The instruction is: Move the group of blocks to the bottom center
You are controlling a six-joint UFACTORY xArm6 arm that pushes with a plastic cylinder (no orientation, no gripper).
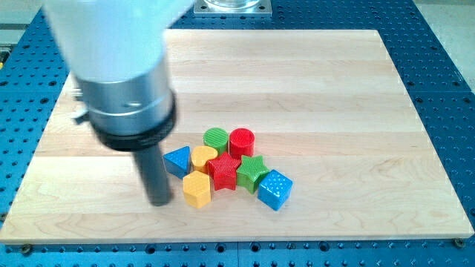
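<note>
While no writing or label shows anywhere, my tip (159, 200) stands on the wooden board (356, 89) just left of the yellow hexagon (197, 190), below the blue triangle (177, 161); being a bare rod, it pinches nothing. Packed together near the bottom edge, left of centre: yellow heart (203, 156), green cylinder (216, 137), red cylinder (241, 139), red star (223, 171), green star (252, 171), blue cube (274, 190). This cluster's long axis slants toward the bottom-right corner.

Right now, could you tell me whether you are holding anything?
Nothing is held: my tip only rests on the board, left of the yellow hexagon.
</note>
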